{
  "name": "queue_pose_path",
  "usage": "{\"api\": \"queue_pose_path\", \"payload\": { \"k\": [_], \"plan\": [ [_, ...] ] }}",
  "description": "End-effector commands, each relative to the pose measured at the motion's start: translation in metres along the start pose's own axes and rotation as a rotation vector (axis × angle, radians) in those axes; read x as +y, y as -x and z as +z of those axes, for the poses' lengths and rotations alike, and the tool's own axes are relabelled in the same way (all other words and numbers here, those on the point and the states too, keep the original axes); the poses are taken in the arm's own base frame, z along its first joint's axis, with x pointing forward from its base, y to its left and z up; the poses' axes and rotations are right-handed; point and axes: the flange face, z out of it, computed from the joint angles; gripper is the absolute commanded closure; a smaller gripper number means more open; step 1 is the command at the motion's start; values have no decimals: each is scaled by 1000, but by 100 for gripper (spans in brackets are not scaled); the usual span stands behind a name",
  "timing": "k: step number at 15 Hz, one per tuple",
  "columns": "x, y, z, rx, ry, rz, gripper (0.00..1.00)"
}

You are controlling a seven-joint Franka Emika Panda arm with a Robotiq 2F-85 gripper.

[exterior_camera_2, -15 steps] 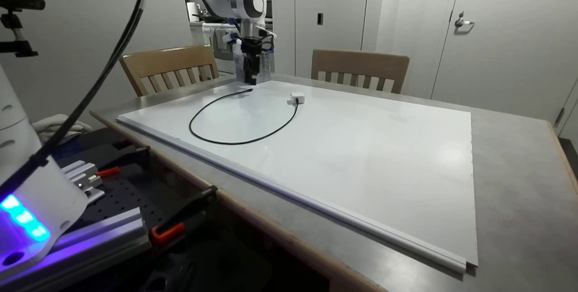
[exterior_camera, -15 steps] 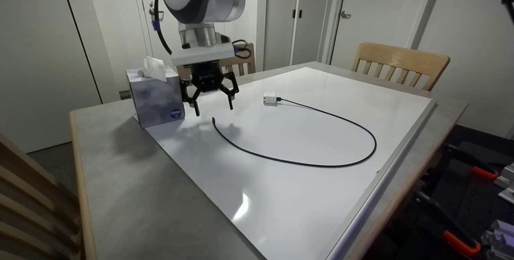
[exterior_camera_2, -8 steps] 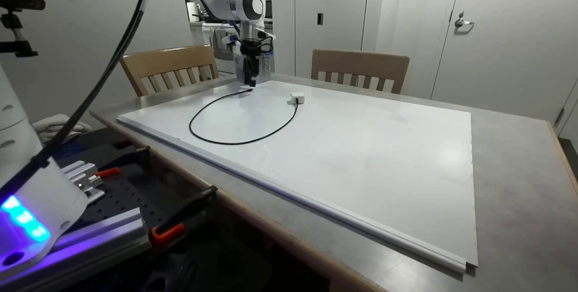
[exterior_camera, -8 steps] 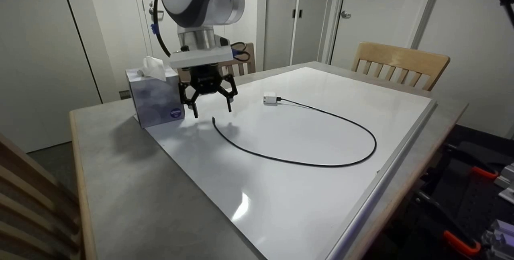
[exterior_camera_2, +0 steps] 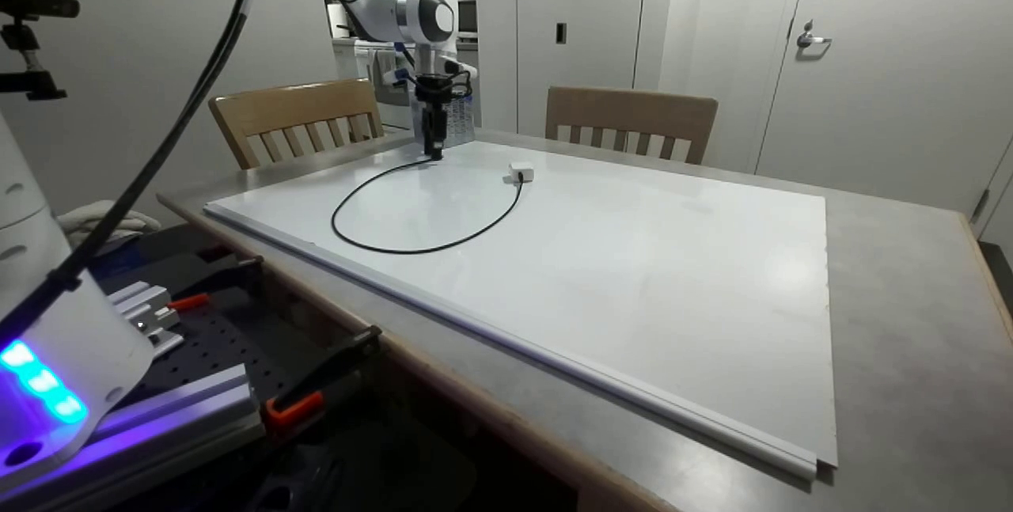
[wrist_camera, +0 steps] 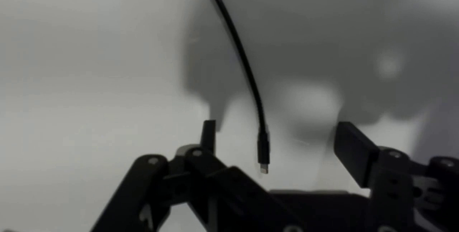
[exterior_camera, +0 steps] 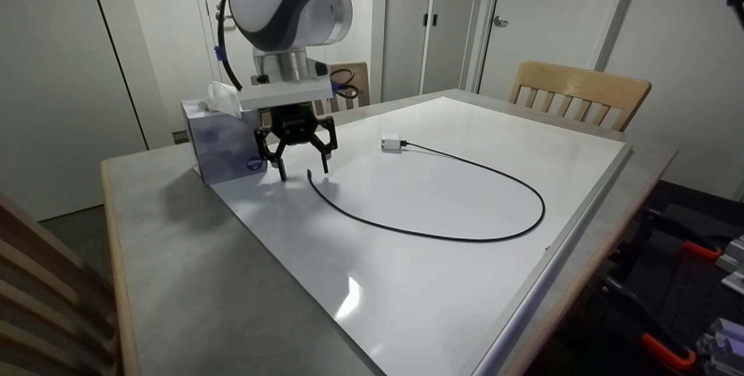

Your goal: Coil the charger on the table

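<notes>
The charger's black cable (exterior_camera: 471, 240) lies in a wide open loop on the white top panel of the table (exterior_camera: 192, 283). One end goes into a small white adapter block (exterior_camera: 391, 143); the free end has a slim dark plug (wrist_camera: 263, 147) with a metal tip. In the wrist view my gripper (wrist_camera: 276, 122) stands open, one finger on each side of the plug, which is closer to the left one. No contact shows. The gripper (exterior_camera: 304, 176) points down, low over the panel, in both exterior views; in an exterior view it covers the plug (exterior_camera_2: 434, 157) closely.
Beside the gripper stands a purple-grey tissue box (exterior_camera: 224, 143) at the panel's corner. A raised metal rail (exterior_camera_2: 506, 330) runs along one panel edge. Wooden chairs (exterior_camera_2: 633, 112) stand round the table. Clamps with orange handles (exterior_camera_2: 293, 409) sit near the robot's base.
My gripper has come down toward the panel, shifting slightly toward the tissue box. Its fingers have drawn a little closer together. The cable and adapter lie as before.
</notes>
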Motion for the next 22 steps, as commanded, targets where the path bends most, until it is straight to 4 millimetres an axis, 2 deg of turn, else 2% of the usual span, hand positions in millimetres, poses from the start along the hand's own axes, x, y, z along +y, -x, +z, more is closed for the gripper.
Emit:
{"api": "queue_pose_path", "payload": {
  "k": [1, 2, 4, 9, 10, 12, 13, 18, 19, 20, 22],
  "plan": [
    [-1, 7, 7, 11, -15, 25, 21],
    [-2, 7, 7, 14, -18, 30, 43],
    [-3, 8, 7, 19, -22, 43, 48],
    [-12, 17, 7, 48, -54, 72, 82],
    [-14, 20, 7, 52, -63, 82, 44],
    [-14, 25, 8, 54, -64, 104, 43],
    [-13, 28, 9, 52, -59, 117, 39],
    [-5, 41, 16, 46, -54, 164, 4],
    [-4, 43, 19, 48, -55, 174, 1],
    [-3, 47, 22, 49, -57, 185, 4],
    [-3, 53, 27, 58, -67, 208, 20]
  ]
}}
